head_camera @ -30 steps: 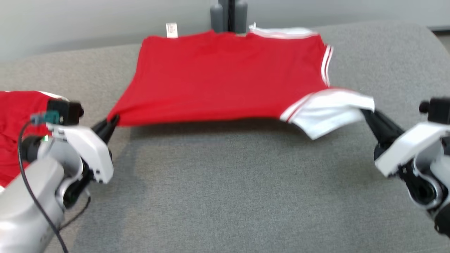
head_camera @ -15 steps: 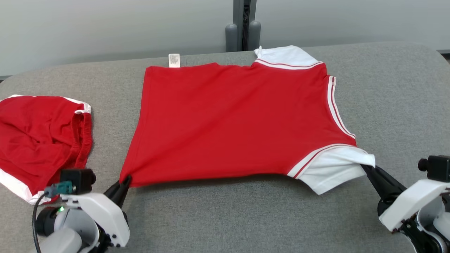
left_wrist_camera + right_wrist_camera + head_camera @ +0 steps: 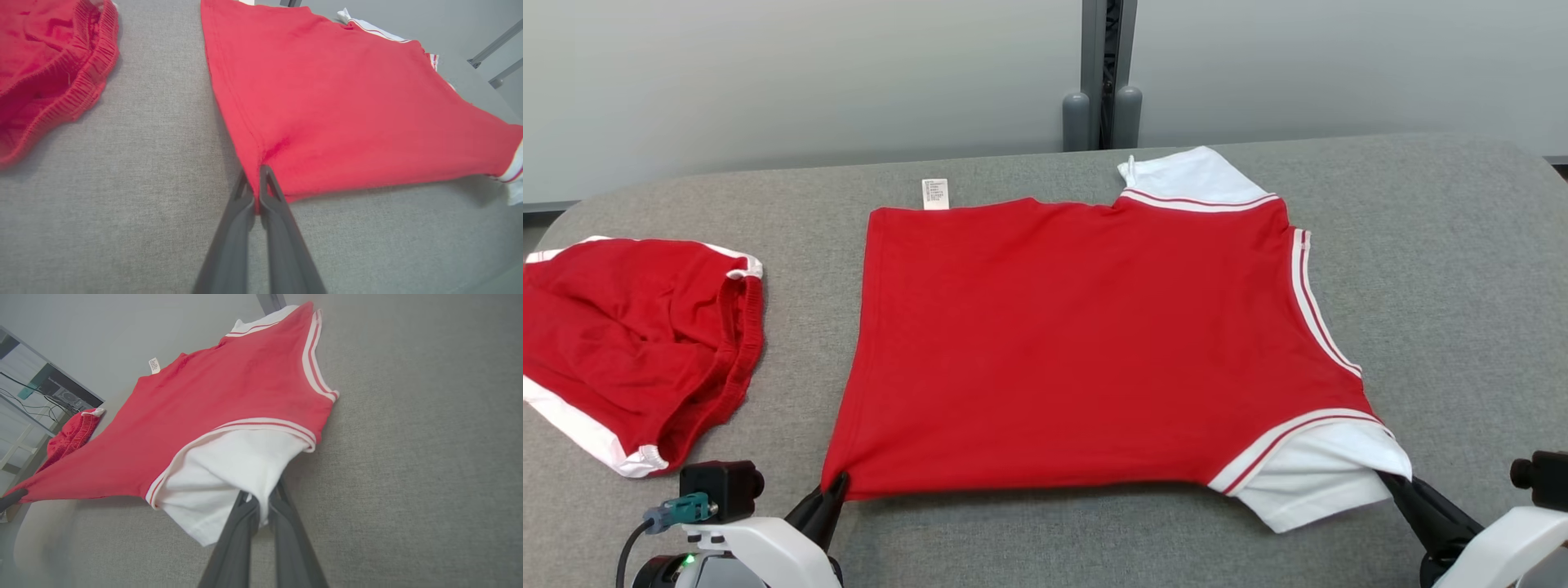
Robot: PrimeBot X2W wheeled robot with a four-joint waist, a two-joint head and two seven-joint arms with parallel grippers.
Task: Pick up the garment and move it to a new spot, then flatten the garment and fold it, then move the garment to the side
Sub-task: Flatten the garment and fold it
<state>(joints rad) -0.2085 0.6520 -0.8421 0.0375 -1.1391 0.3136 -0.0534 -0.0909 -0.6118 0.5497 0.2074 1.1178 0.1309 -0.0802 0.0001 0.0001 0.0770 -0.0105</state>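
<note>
Roughly mid-task: red garment (image 3: 1078, 343) lies spread on the desk (image 3: 1462, 269), mostly flat; left gripper (image 3: 835, 492) jaws clenched on its near hem corner, right gripper (image 3: 1390, 483) clenched on the white sleeve (image 3: 1315, 482). Folding and side move remain.
</note>
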